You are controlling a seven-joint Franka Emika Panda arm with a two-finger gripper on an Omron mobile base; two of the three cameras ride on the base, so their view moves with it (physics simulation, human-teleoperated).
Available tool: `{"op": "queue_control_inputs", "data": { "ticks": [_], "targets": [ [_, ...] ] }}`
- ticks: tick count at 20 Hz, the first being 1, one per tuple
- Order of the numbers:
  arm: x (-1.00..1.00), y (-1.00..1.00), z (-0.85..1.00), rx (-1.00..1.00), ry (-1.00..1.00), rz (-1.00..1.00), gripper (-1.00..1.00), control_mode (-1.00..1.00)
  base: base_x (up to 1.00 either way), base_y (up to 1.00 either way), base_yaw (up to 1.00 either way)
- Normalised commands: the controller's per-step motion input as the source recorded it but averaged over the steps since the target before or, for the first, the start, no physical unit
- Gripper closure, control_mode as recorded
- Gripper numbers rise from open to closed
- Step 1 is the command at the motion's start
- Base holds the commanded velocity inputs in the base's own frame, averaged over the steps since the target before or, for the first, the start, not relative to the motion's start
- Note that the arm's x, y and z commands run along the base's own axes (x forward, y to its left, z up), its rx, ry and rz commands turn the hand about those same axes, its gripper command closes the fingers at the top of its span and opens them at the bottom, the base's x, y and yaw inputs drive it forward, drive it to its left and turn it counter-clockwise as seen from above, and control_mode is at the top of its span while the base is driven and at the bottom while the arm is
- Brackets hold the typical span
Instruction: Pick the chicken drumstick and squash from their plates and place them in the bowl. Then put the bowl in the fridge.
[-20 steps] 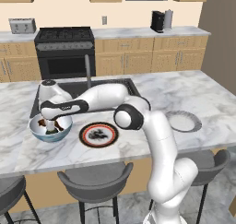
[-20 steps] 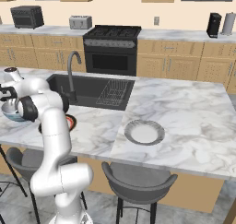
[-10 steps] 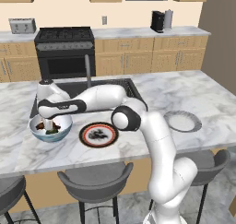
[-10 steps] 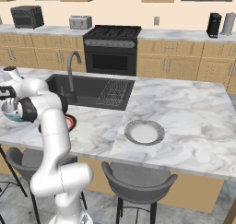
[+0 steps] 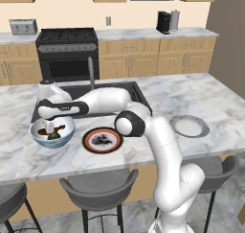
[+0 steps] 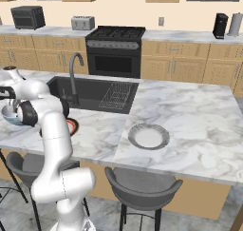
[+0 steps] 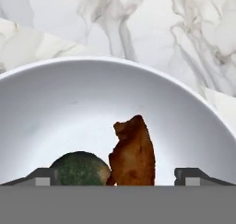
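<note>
gripper (image 7: pixel 118 174) over bowl (image 5: pixel 52 133), left-centre of left base view, fingers spread, holding nothing | chicken drumstick (image 7: pixel 132 155) and squash (image 7: pixel 79 168) both lie in bowl, bottom centre of hand view, touching | vs 1 s ago: hand slightly higher, drumstick released | both plates cleared; next: grip bowl rim, carry to fridge

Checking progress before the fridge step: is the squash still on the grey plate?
No, the squash lies inside the bowl beside the chicken drumstick.
</note>
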Motion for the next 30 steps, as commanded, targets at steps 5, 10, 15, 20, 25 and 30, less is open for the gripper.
{"op": "queue_control_inputs", "data": {
  "ticks": [5, 10, 15, 20, 25, 30],
  "targets": [
    [-0.33, -0.14, 0.36, 0.0, 0.0, 0.0, -1.0, -1.0, 0.0, 0.0, 0.0],
    [-0.49, -0.13, 0.27, 0.0, 0.0, 0.0, -1.0, -1.0, 0.0, 0.0, 0.0],
    [-0.55, -0.09, 0.02, 0.0, 0.0, 0.0, -1.0, -1.0, 0.0, 0.0, 0.0],
    [-0.58, -0.11, -0.02, -0.02, -0.04, -0.11, -1.0, -1.0, 0.0, 0.0, 0.0],
    [-0.46, -0.27, -0.11, -0.06, -0.18, -0.2, -1.0, -1.0, 0.0, 0.0, 0.0],
    [-0.1, -0.38, -0.04, -0.07, -0.12, -0.09, -1.0, -1.0, 0.0, 0.0, 0.0]
  ]
}}
